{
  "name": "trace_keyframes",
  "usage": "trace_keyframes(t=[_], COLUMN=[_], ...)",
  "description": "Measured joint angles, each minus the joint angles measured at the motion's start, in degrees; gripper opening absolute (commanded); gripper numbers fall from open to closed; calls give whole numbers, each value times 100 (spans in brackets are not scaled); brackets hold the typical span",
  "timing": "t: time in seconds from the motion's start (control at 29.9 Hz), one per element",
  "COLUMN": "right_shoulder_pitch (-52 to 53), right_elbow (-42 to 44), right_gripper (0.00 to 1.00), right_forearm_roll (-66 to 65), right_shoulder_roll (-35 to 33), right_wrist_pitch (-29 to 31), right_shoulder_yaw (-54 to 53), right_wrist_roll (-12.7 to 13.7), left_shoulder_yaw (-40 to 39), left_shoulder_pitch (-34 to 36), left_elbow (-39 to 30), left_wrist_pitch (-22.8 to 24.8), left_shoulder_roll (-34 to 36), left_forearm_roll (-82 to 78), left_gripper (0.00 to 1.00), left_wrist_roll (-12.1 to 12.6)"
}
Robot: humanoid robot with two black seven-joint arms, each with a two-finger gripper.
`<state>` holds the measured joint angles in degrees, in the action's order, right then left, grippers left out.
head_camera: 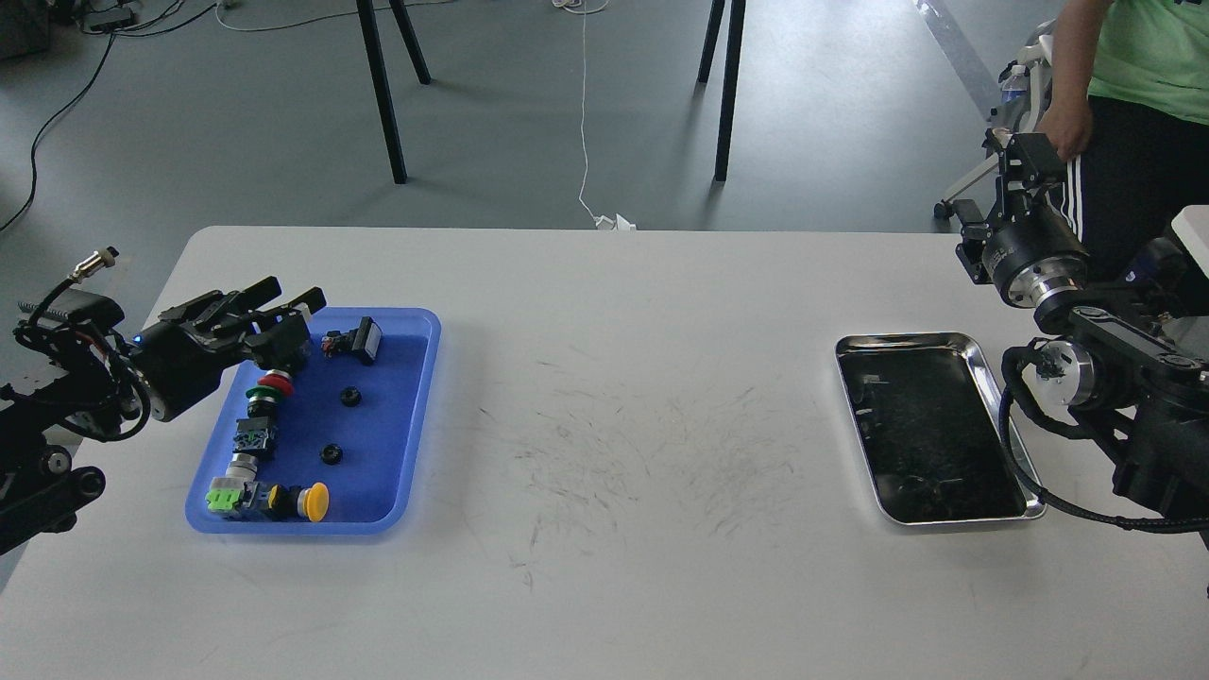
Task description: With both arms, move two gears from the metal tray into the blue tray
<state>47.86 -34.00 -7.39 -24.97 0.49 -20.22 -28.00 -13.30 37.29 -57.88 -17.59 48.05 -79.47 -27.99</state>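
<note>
Grey floor with cables and black chair legs is filling the background, and somebody in a green shirt is standing at the far right. Only the head view to go on here.

White bench point(604, 567) is carrying everything. Both gears are already sitting in the blue tray point(416, 425) on the left: one gear point(350, 397) mid-tray, the other gear point(331, 454) just below it, apart from each other. They're looking like tiny black round discs with a raised hub; teeth are too small to make out. The metal tray point(982, 368) on the right is looking empty, just a dark scratchy reflection, so I'd say the job is basically finished.

Handling-wise, I'm guessing these are light, rigid and a bit fiddly. Pinching across the rim or on the hub seems the way, since they're lying flat and could skate on smooth plastic.

Left hand point(288, 300) is hovering over the tray's top-left corner with fingers spread, holding nothing. Right hand point(1015, 156) is raised well off past the metal tray, and it's open.

Also in the blue tray: coloured push-button switches point(260, 444) and a black connector point(354, 342).
</note>
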Motion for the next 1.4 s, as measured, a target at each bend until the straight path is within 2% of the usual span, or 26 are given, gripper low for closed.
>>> trace_keyframes(t=[0.13, 0.33, 0.6, 0.8, 1.07, 1.24, 1.4], right_shoulder_pitch=[39, 201, 516, 714, 805, 781, 754], right_elbow=[-28, -36, -13, 36, 20, -52, -117], right_gripper=[96, 96, 97, 97, 97, 98, 99], right_forearm_roll=[0, 1, 25, 20, 56, 113, 114], right_shoulder_roll=[1, 9, 142, 357, 555, 573, 619], right_wrist_pitch=[0, -2, -95, -200, -141, 287, 584], right_shoulder_yaw=[1, -25, -118, -149, -179, -598, -739], right_wrist_roll=[0, 0, 0, 0, 0, 209, 246], left_shoulder_yaw=[-16, -42, -734, -966, -1001, -958, -1021], left_shoulder_pitch=[502, 1059, 1213, 1217, 1245, 1248, 1248], left_elbow=[11, 162, 1171, 1809, 2235, 2338, 2360], left_wrist_pitch=[414, 1000, 1286, 1533, 2262, 2721, 3077], left_shoulder_roll=[-44, -367, -1526, -2282, -2763, -2855, -2900], left_forearm_roll=[1449, 3326, 4801, 5305, 5781, 5939, 6018], left_gripper=[86, 86, 93, 93, 96, 98, 98], left_wrist_roll=[0, 0, 0, 0, 0, 0, 0])
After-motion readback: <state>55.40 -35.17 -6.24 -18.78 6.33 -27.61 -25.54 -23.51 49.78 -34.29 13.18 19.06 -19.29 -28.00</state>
